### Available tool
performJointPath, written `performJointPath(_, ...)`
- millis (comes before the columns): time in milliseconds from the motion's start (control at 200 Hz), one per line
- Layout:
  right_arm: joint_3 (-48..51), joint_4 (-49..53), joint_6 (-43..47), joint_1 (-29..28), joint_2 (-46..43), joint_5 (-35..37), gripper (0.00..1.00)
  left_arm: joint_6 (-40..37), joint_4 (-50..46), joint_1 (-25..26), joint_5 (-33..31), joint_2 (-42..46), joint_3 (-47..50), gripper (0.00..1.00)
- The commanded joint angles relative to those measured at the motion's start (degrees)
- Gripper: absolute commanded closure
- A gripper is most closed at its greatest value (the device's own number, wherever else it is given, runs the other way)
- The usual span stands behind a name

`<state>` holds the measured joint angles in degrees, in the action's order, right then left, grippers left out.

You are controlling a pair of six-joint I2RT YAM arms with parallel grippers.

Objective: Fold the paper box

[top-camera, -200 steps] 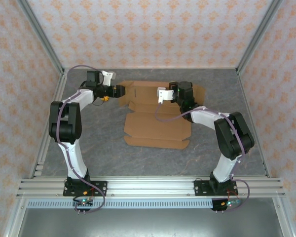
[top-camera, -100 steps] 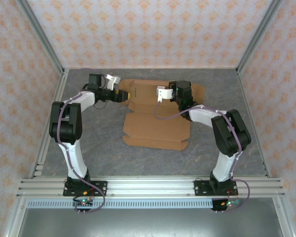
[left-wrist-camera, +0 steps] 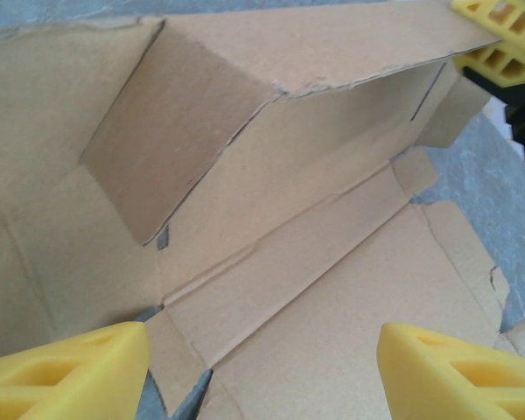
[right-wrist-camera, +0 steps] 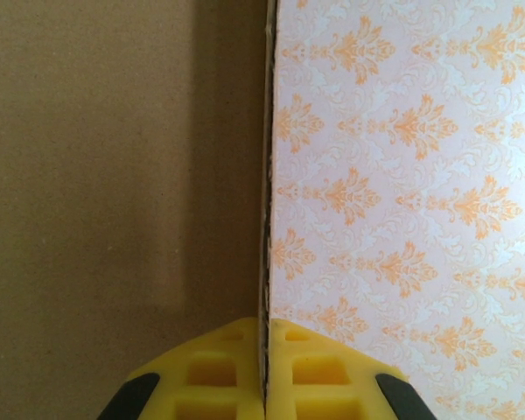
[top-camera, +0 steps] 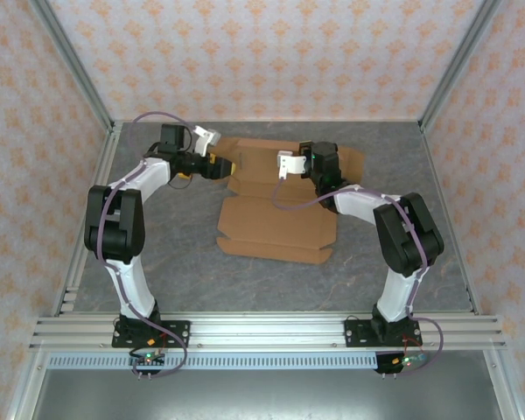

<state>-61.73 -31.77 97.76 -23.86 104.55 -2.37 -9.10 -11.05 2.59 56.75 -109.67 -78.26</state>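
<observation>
Right jaws — paper box point(right-wrist-camera: 114, 175) edge between

Overhead view, wrist close-ups, paper box point(top-camera: 276, 229) shared

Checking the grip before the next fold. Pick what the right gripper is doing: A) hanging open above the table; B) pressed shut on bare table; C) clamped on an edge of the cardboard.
C: the right gripper is shut with a thin edge of the paper box between its jaws.
</observation>
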Motion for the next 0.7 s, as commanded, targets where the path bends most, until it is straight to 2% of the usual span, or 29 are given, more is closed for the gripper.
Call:
performJointPath(0, -1.2, -0.2, 0.6, -0.1, -0.7, -0.5, 1.00, 0.3, 0.4, -1.1, -4.3, 4.3, 1.9, 0.28)
performJointPath(180, -0.7, -1.1, 0.3, -0.1, -1.5, -3.2, 1.00, 3.8, 6.5, -4.1, -8.4, 8.9, 6.1, 0.17)
performJointPath(295, -0.5, -1.4, 0.5, -0.1, -2.0, -3.8, 1.00, 4.3, 5.4, -4.9, -11.2, 7.1, 3.7, 0.08)
performJointPath(345, -0.2, -1.8, 0.6, -0.2, -2.2, -4.1, 1.00, 4.0, 3.6, -5.0, -10.4, 4.8, 0.8, 0.06)
performJointPath(485, 0.2, -2.7, 1.9, -0.2, -2.3, -4.2, 1.00, 1.5, -3.0, -5.1, -3.3, -1.9, -7.6, 0.05)
performJointPath(586, 0.0, -2.9, 2.3, -0.1, -2.1, -4.4, 1.00, -0.5, -4.9, -5.4, -1.5, -2.9, -9.7, 0.05)
performJointPath(696, -0.3, -3.1, 2.6, -0.1, -1.7, -4.4, 1.00, 0.8, -5.4, -7.4, -0.6, -2.7, -10.0, 0.14)
